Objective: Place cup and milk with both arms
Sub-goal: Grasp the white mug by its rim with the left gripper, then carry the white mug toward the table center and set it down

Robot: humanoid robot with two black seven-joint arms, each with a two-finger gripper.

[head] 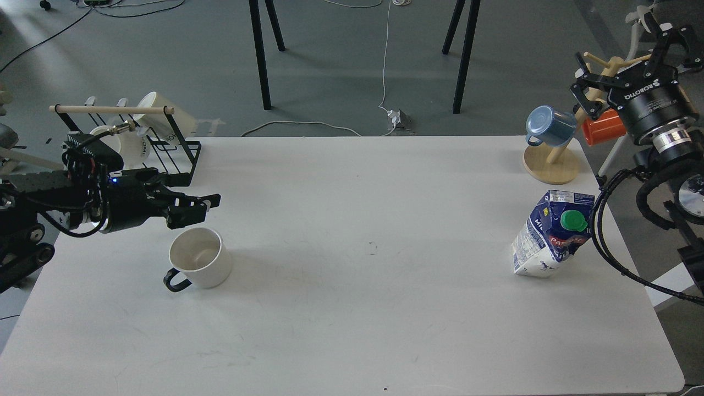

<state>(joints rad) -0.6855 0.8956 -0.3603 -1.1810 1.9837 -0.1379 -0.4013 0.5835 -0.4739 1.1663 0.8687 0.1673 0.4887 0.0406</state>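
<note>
One cup (200, 257), one milk carton (551, 234). Left gripper (204, 207) slightly parted, empty, just above the cup; right gripper (674, 39) spread wide, empty.

Table (352, 308): fills the lower and middle frame.
Cup (199, 257): on the table, left of centre, upright, handle toward the lower left.
Left gripper (212, 204): just above and behind the cup, not touching it, arm coming in from the left edge.
Rack (165, 154): upper left, on the table's far left corner, with mugs (159, 113) in it.
Milk (553, 234): on the table at the right, upright, cap toward the right.
Mug tree (551, 163): behind the milk, at the table's far right corner, two mugs hanging on it.
Right gripper (671, 41): upper right, beyond the table's right edge, well above the milk.
Cable (385, 66): on the floor behind the table, between table legs (261, 55).
</note>
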